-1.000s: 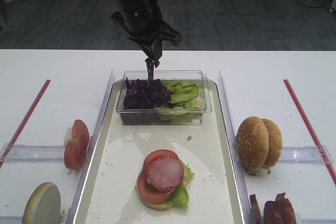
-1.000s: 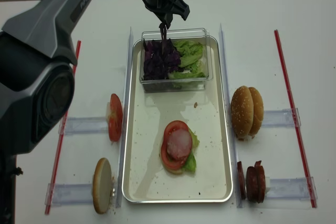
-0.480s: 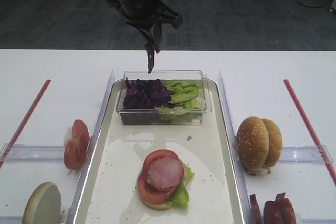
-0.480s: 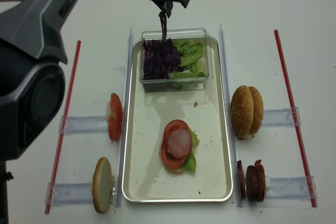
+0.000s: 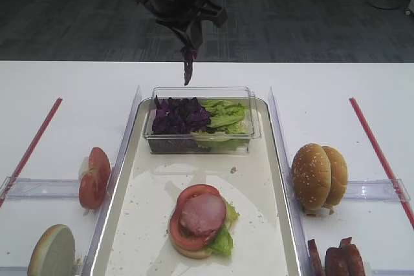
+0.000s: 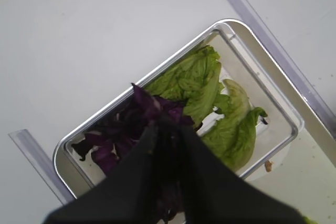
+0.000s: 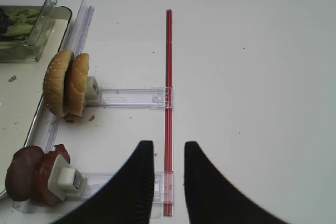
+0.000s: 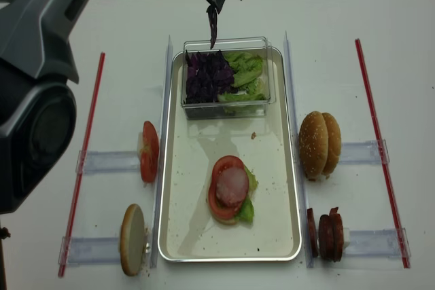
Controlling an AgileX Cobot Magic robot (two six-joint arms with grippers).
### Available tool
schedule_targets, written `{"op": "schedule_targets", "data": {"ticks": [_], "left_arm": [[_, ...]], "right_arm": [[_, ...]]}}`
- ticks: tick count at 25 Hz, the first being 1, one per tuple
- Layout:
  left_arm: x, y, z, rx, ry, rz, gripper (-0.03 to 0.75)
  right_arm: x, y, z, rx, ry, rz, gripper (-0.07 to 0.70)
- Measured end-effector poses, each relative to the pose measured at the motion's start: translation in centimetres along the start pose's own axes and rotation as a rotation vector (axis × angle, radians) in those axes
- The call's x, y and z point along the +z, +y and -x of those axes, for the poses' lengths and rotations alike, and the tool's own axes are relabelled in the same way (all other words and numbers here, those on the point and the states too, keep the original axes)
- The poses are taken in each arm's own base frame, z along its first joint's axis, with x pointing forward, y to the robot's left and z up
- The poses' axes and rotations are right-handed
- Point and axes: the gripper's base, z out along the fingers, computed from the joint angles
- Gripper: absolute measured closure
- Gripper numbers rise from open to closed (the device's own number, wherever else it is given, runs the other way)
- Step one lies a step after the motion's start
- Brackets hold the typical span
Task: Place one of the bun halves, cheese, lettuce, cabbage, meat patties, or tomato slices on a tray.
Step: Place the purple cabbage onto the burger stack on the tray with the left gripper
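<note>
Dangling lengthwise: cabbage (image 5: 187,69) below left tool (image 5: 190,48)

You have a white flat table (image 5: 336,88) carrying everything. Far along its middle sits a small clear plastic box (image 5: 202,121). Two thin red strips (image 8: 85,161) (image 8: 380,151) run near to far, one at the left, one at the right. Clear plastic rail holders (image 7: 131,97) (image 8: 109,161) lie across them on both sides. Beyond the table you see dark grey carpet floor (image 5: 310,11).
</note>
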Motion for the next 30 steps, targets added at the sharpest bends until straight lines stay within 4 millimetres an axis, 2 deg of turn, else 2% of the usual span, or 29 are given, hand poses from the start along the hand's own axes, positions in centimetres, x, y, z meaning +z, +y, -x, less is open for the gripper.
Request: {"op": "schedule_targets", "data": {"ticks": [7, 14, 24, 30], "left_arm": [[-0.5, -0.1, -0.1, -0.002, -0.003, -0.006, 0.655], [-1.0, -0.6, -1.5, -0.001, 0.041, -0.015, 0.655], [-2.1, -4.2, -3.7, 0.063, 0.095, -0.051, 0.655], [-3.0, -6.6, -6.0, 0.109, 0.144, -0.076, 0.655]], "right_arm": [[0.0, 0.0, 0.0, 0.0, 0.0, 0.0, 0.438], [0.0, 0.0, 0.0, 0.0, 0.0, 0.0, 0.438], [0.0, 0.0, 0.0, 0.0, 0.0, 0.0, 0.438], [0.0, 0.0, 0.0, 0.0, 0.0, 0.0, 0.438]]}}
